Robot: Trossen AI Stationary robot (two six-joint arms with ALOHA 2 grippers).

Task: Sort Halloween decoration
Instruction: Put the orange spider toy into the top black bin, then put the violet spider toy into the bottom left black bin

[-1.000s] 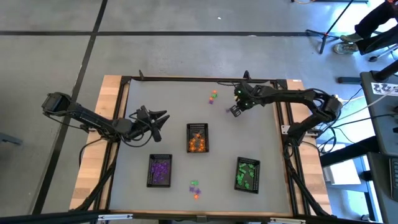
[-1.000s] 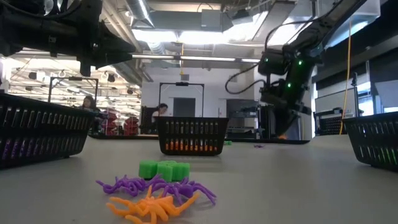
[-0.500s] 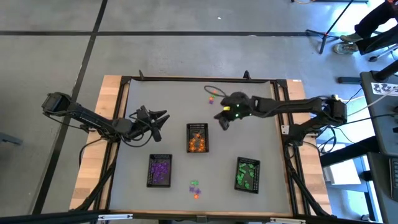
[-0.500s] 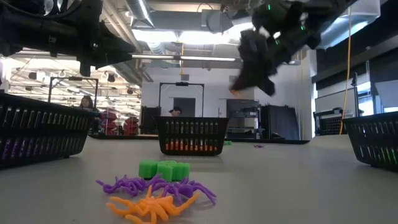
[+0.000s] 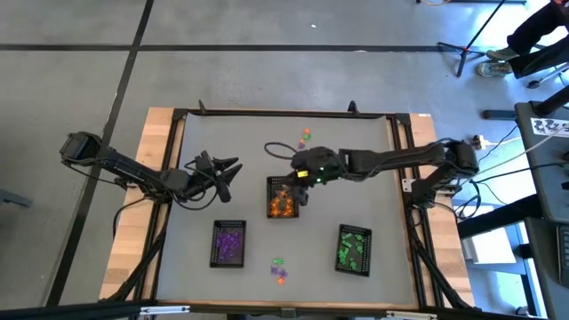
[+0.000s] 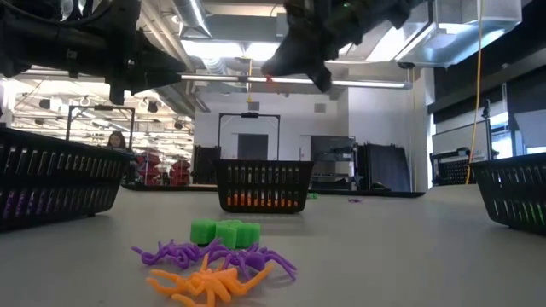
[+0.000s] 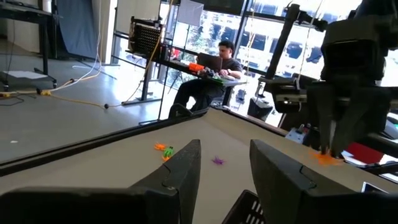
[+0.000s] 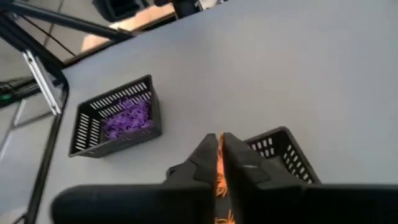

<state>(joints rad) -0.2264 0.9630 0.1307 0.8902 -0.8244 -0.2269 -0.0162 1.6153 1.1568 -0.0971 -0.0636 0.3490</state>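
Right gripper (image 8: 219, 163) is held above the orange tray (image 5: 282, 196), jaws clenched on an orange trinket (image 8: 219, 180). Left gripper (image 5: 233, 169) is parked left, jaws released.

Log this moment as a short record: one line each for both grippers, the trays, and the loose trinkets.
right gripper: over the orange tray, fingers nearly together on an orange trinket
left gripper: open, waiting left of the orange tray
purple tray: near left, purple pieces inside
green tray: near right, green pieces inside
near pile: green, purple, orange pieces, unsorted
far pile: a few loose pieces
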